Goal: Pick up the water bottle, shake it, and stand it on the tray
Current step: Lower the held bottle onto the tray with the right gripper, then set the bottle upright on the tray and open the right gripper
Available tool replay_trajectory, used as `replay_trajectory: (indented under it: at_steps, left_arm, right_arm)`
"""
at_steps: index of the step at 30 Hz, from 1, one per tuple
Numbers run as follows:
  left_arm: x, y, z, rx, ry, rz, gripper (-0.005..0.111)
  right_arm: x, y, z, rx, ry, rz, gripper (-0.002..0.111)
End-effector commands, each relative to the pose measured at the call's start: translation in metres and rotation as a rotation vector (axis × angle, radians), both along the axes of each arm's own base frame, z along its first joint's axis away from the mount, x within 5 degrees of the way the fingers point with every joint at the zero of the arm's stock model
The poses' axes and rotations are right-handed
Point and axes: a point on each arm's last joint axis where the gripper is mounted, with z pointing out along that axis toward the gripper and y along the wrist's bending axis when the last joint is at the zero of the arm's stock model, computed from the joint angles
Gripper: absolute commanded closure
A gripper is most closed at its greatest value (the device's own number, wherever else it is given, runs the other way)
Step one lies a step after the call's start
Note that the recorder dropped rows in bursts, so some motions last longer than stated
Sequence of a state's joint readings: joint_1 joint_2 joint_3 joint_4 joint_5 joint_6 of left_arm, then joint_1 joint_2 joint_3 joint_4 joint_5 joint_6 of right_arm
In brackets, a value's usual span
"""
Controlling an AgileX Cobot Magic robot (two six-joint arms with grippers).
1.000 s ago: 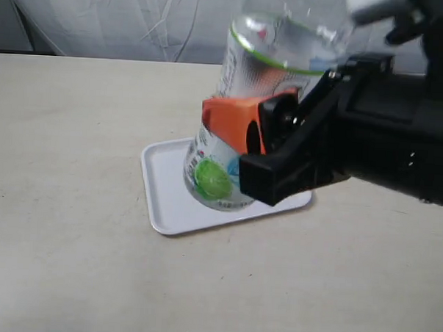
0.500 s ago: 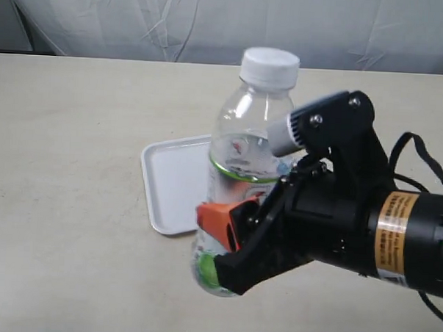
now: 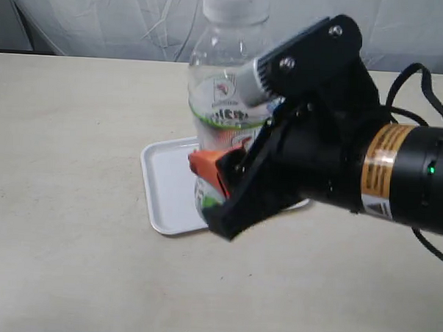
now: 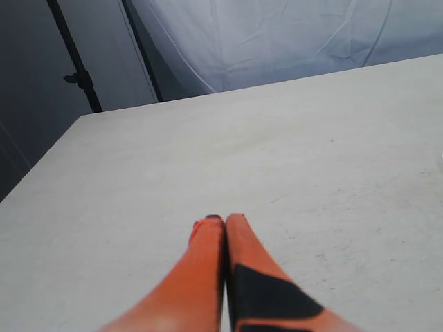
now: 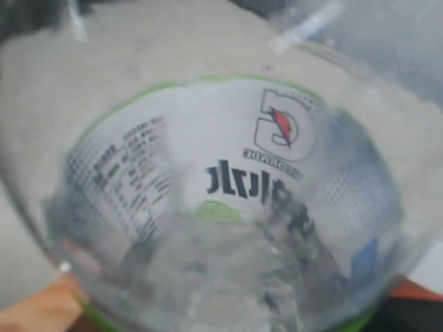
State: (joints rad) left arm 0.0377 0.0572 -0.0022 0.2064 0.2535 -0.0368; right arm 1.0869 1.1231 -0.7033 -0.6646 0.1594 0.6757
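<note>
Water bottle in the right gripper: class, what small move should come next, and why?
Probably lower it onto the tray. The right gripper is clamped on the water bottle, which is about upright, white cap up, and overlaps the tray in the exterior view; its base is hidden, so contact is unconfirmed.

beige table (image 3: 56, 240), white tray (image 3: 169, 186) lying flat

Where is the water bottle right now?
Exterior view, centre: the water bottle is held upright by the right gripper, in front of the tray; its base is hidden, so contact is unclear.
</note>
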Motion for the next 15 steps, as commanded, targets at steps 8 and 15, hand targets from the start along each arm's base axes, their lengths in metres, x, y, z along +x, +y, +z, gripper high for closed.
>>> replay_trajectory:
  at_steps: [8,15]
  left_arm:
    - [0.000,0.000,0.001,-0.012,-0.014,0.000,0.107]
    - [0.000,0.000,0.001,-0.012,-0.014,0.000,0.107]
  right_arm:
    - [0.095,0.043,-0.075,0.152,-0.039,-0.030,0.109]
    - [0.117,0.059,-0.141,0.121,-0.112,-0.062,0.109]
